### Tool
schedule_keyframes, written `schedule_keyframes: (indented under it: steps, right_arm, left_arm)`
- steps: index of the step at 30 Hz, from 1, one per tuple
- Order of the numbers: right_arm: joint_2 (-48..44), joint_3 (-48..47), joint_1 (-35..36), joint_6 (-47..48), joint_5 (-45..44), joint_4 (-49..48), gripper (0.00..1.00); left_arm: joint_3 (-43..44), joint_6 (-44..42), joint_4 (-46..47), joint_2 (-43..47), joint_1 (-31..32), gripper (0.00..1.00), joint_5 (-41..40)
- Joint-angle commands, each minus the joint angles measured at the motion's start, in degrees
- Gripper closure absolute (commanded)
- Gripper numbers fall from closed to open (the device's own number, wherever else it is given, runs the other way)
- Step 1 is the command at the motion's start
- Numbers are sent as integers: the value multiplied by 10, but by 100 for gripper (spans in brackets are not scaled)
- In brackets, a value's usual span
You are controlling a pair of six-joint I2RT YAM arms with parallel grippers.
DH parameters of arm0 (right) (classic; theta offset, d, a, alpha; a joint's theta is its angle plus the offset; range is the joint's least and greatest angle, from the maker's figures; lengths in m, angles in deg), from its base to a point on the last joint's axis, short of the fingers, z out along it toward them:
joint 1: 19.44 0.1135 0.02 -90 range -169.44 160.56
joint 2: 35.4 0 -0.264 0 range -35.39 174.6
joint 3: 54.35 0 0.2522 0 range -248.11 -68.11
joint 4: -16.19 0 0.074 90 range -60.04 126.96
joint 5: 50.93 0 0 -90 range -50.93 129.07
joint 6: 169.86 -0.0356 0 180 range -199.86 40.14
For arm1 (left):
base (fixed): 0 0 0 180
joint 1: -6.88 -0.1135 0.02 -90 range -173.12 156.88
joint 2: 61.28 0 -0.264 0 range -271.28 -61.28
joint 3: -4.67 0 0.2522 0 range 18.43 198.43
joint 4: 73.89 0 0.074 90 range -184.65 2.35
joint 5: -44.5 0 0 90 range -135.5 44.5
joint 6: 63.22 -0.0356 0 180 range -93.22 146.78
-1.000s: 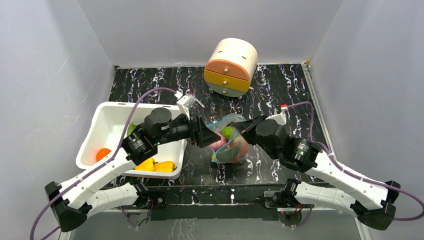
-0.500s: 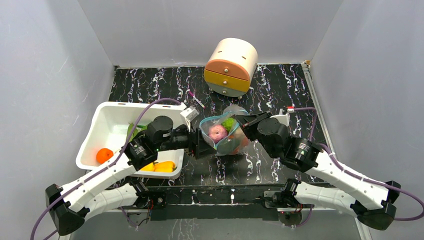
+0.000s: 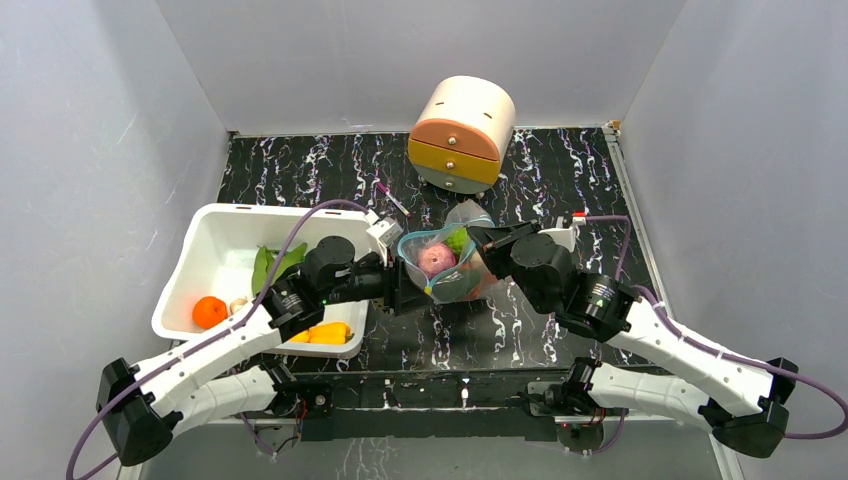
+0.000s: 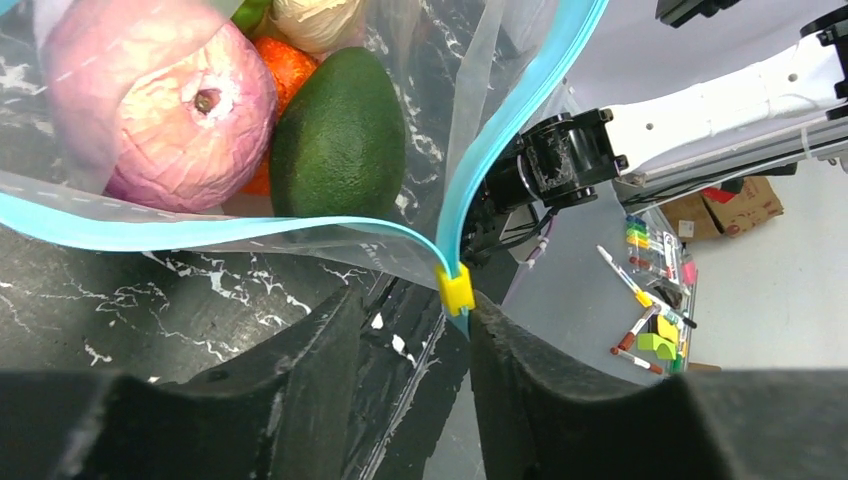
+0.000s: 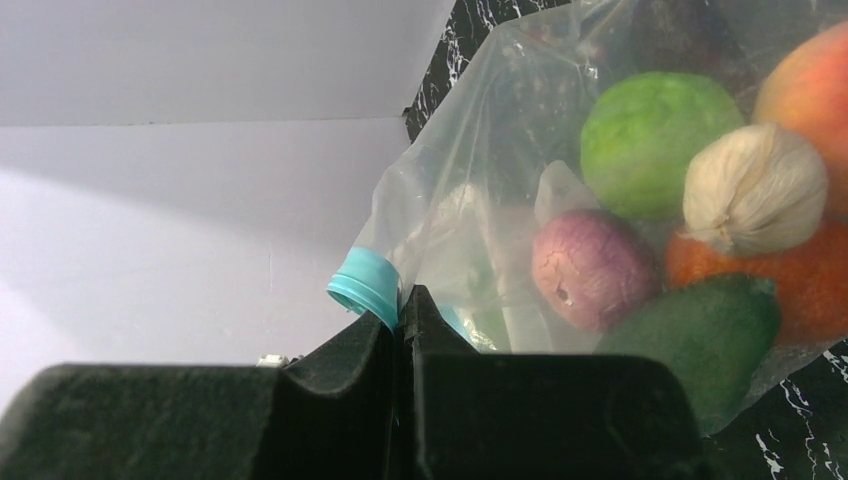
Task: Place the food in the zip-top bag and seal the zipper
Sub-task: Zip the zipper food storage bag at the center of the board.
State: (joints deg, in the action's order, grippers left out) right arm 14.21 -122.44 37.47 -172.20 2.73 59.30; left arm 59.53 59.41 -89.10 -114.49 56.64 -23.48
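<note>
zip-top bag (image 3: 447,272) between both arms over table, mouth gaping, red onion (image 4: 165,110) and avocado (image 4: 340,140) inside | right gripper (image 5: 401,318) pinched tight on zipper (image 5: 364,284) end | left gripper (image 4: 418,335) fingers apart, yellow slider (image 4: 455,290) between them

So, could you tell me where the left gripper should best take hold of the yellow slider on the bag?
Probably the yellow slider itself, pinched across its flat sides, coming end-on from the corner where the blue strip folds. The left gripper sits open around it there. The right gripper is shut on the far rim of the bag, giving something to pull against.
</note>
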Motion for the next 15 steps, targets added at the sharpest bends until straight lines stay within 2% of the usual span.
schedule_keyframes:
  steps: [1,3,6,11,15]
  right_arm:
    - [-10,-16,1,-22,-19,-49,100]
    - [-12,-12,1,-24,-17,-47,100]
    - [-16,-7,1,-25,-16,-46,100]
    - [-43,12,1,-22,-19,-26,100]
    - [-98,56,1,28,5,-29,80]
  left_arm:
    - [-2,4,51,-14,4,62,17]
    - [-3,5,57,-18,4,69,18]
    - [-5,6,63,-17,4,98,18]
    - [0,-5,42,-4,4,100,18]
    - [15,-35,2,0,4,100,32]
